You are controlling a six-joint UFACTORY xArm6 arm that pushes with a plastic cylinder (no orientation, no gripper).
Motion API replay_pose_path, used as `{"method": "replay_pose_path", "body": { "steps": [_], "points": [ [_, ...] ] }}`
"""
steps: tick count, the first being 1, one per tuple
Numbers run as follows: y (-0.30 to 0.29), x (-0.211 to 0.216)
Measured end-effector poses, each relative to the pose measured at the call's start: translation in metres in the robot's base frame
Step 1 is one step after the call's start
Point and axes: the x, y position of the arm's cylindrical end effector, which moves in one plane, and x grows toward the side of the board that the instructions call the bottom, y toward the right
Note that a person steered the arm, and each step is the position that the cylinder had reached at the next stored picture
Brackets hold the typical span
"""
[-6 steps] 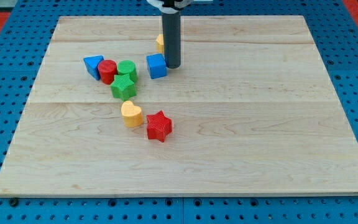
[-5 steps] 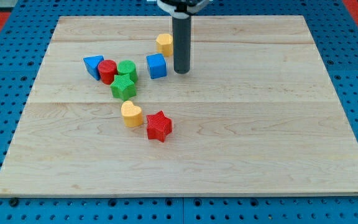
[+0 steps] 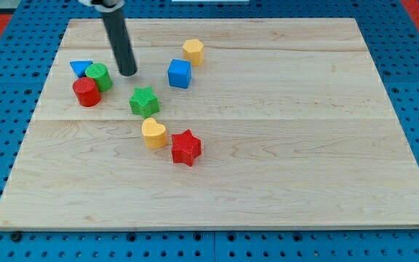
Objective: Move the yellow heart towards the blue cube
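The yellow heart [image 3: 153, 133] lies near the board's middle, close to the red star [image 3: 186, 147] at its lower right. The blue cube [image 3: 180, 73] stands above and to the right of the heart, with a gap between them. My tip [image 3: 127, 73] rests on the board left of the blue cube, above the green star [image 3: 145, 101] and right of the green cylinder [image 3: 98, 76]. It touches no block.
A blue triangle [image 3: 81, 69], the green cylinder and a red cylinder [image 3: 86, 92] cluster at the view's left. A yellow hexagonal block [image 3: 193, 51] sits above and right of the blue cube. The wooden board [image 3: 304, 145] lies on a blue pegboard.
My tip has moved from right of the blue cube to its left. The blue triangle, green cylinder and red cylinder have shifted left, apart from the green star. The yellow heart has not moved.
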Motion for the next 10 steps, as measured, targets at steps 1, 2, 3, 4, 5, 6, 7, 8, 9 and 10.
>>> {"method": "replay_pose_path", "body": {
  "steps": [1,2,3,4,5,6,7,8,9,10],
  "points": [
    [0.041,0.011],
    [0.046,0.025],
    [0.046,0.028],
    [0.046,0.028],
    [0.048,0.055],
    [0.057,0.097],
    [0.021,0.107],
    [-0.026,0.087],
    [-0.034,0.114],
    [-0.041,0.174]
  ]
}}
